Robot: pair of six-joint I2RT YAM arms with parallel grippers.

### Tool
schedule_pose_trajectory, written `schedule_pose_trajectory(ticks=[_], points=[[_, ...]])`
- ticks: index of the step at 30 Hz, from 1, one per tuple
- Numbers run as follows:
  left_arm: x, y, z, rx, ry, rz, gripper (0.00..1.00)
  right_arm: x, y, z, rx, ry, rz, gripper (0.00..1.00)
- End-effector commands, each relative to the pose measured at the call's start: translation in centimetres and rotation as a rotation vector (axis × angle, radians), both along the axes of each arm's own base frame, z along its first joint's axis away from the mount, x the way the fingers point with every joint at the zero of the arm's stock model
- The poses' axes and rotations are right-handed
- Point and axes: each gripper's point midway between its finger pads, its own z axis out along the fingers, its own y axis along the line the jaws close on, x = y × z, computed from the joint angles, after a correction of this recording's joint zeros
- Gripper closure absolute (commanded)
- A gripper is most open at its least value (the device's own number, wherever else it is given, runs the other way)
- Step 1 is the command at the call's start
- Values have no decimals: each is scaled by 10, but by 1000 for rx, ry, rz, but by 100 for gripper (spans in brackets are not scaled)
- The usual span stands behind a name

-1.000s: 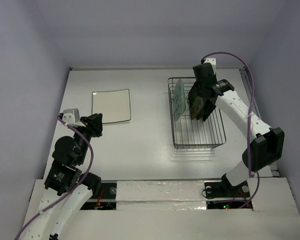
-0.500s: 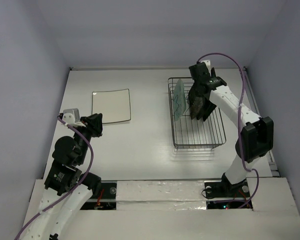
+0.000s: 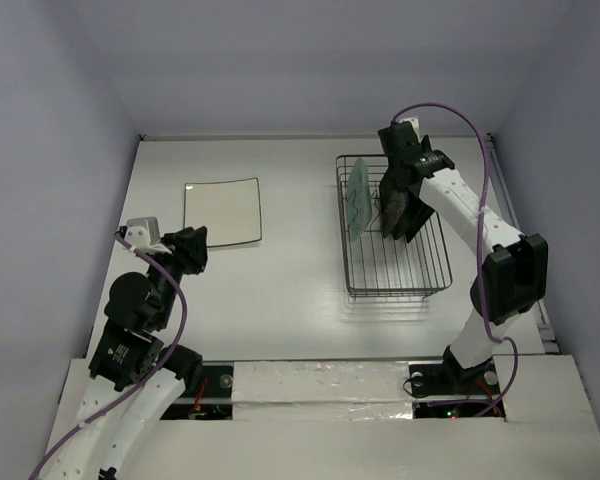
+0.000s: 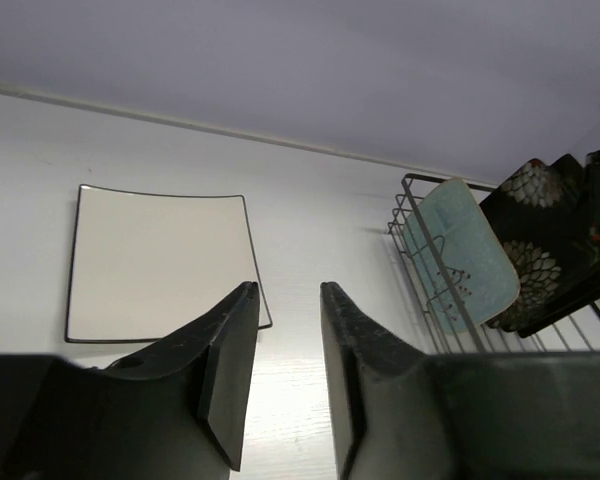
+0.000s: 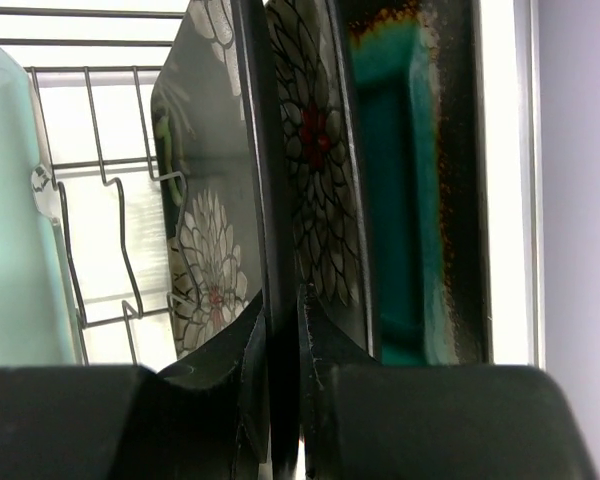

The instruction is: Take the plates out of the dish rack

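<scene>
Our right gripper (image 5: pixel 280 305) is clamped on the rim of a black flowered plate (image 5: pixel 315 140), its fingers drawn close with only the thin edge between them. The plate stands on edge inside the dish rack (image 5: pixel 100 190). Just beside it at 3 o'clock stands another black flowered plate, and beyond that the teal plate (image 5: pixel 400 200), glossy, with a mottled brown rim. At 9 o'clock, across a gap of bare prongs, we see the mint-green plate (image 5: pixel 10 200), pale, smooth and round-cornered. From above, the rack is a rectangular basket of thin dark wire at 2 o'clock from the middle of the table (image 3: pixel 300 290), its long side close to the table's right edge. Bare white tabletop opens out from the rack toward 9 o'clock. The white plate (image 3: pixel 222 212) lies flat at 10 o'clock from the middle, square with a thin dark edge. Our left gripper (image 4: pixel 286 300) hangs at 6 o'clock of that plate, its jaws a narrow way apart with nothing between them.
</scene>
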Motion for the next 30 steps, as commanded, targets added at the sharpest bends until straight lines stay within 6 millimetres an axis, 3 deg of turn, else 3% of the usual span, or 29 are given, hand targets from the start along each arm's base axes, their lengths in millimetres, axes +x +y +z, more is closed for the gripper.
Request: schedule_pose_trajectory(ticks=[1, 3, 4, 8, 14, 17, 21, 24, 26, 27, 28, 29, 30], points=[[2, 0, 5, -14, -29, 4, 66, 0, -12, 103, 58, -284, -48, 100], [1, 1, 5, -17, -33, 4, 58, -2, -11, 118, 92, -334, -46, 100], [1, 1, 6, -18, -34, 4, 47, -8, -14, 129, 105, -368, -46, 100], [1, 1, 6, -19, -33, 4, 32, -21, -18, 163, 169, -482, -51, 100], [2, 0, 5, -18, -30, 4, 31, -45, -16, 209, 292, -630, -8, 100], [2, 0, 5, -17, -28, 4, 32, -52, -3, 228, 385, -695, 50, 100], [2, 0, 4, -17, -28, 4, 38, -56, 46, 243, 589, -759, 202, 100], [1, 0, 5, -18, -30, 4, 45, -53, 101, 247, 777, -757, 324, 100], [2, 3, 5, -20, -31, 13, 52, -44, 138, 233, 871, -706, 361, 100], [1, 3, 5, -20, -32, 13, 55, -46, 162, 239, 928, -719, 399, 100], [1, 3, 5, -20, -31, 13, 59, -45, 175, 240, 961, -718, 407, 100], [1, 3, 5, -22, -32, 13, 68, -35, 197, 225, 1012, -681, 401, 100], [1, 3, 6, -22, -32, 13, 72, -36, 217, 232, 1072, -691, 433, 100]])
